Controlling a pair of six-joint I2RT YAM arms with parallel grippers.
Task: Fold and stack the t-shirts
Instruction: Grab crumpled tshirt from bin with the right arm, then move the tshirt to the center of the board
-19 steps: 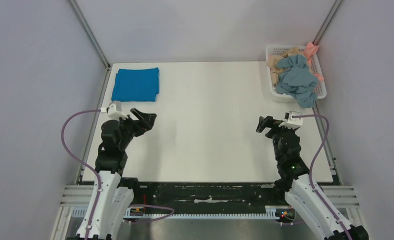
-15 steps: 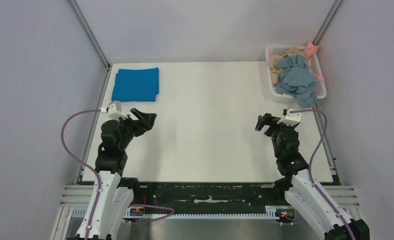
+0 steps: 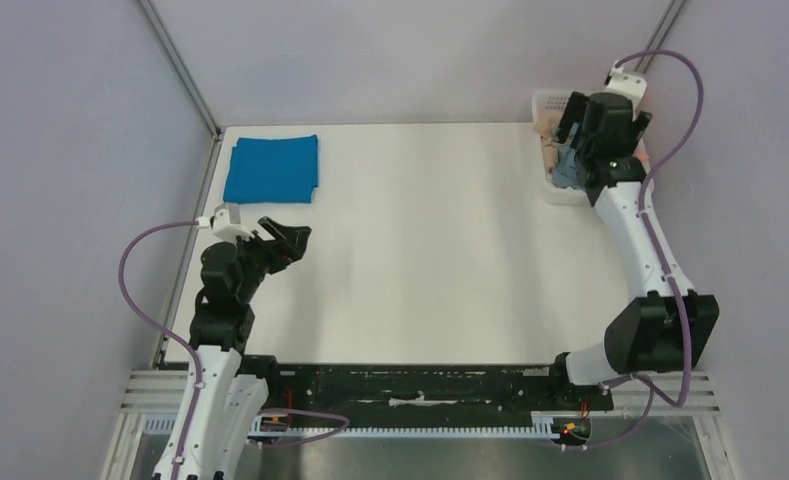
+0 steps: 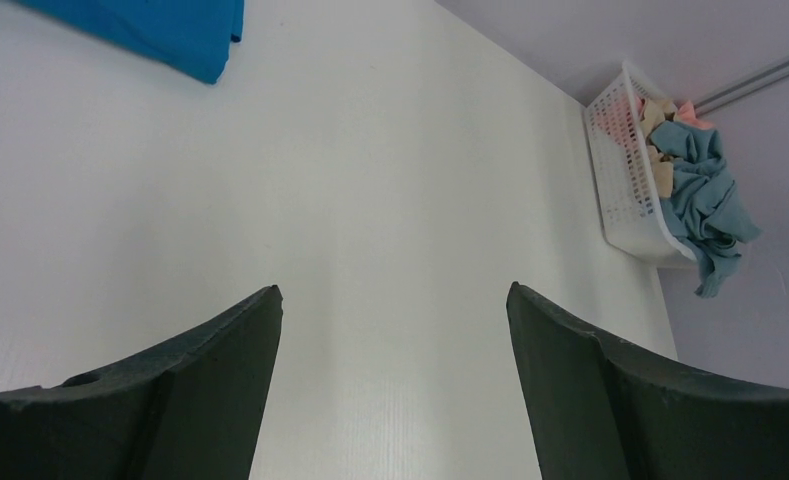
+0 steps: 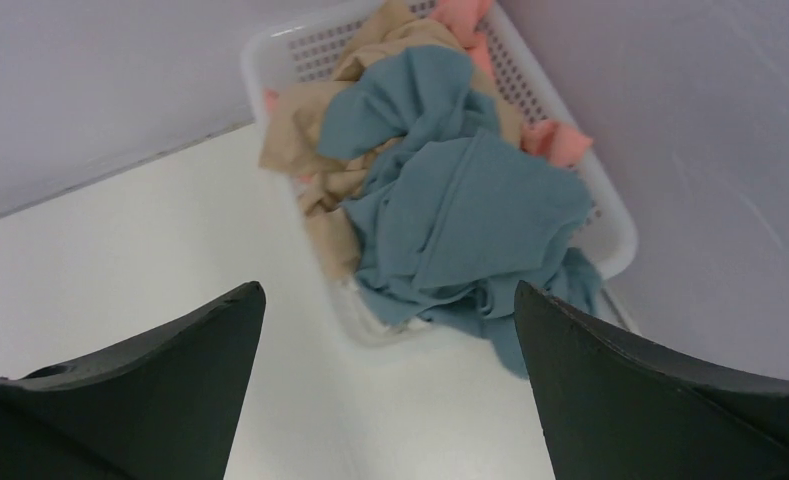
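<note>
My right gripper (image 5: 388, 290) hangs spread wide and empty above the basket (image 5: 266, 52) at the far right corner of the desk (image 3: 420, 240). The grey-blue t-shirt (image 5: 470, 210) lies crumpled on top of the pile there, spilling over the basket's rim. A beige shirt (image 5: 315, 110) and a pink one (image 5: 560, 140) lie beneath it.

To pick well, I judge I should descend on a raised fold near the middle of the grey-blue cloth. I would pinch only that layer so the beige one stays behind, then lift high enough for the hanging tail to clear the rim.

The bright blue t-shirt (image 3: 272, 168) lies folded flat at the far left corner, well apart. My left gripper (image 4: 392, 292) hovers by the left edge, also spread open and holding nothing.

The right wrist view shows which cloth lies on top. In the top view the arm covers most of the basket. Only the top view shows both arms and the whole folded blue shirt.
</note>
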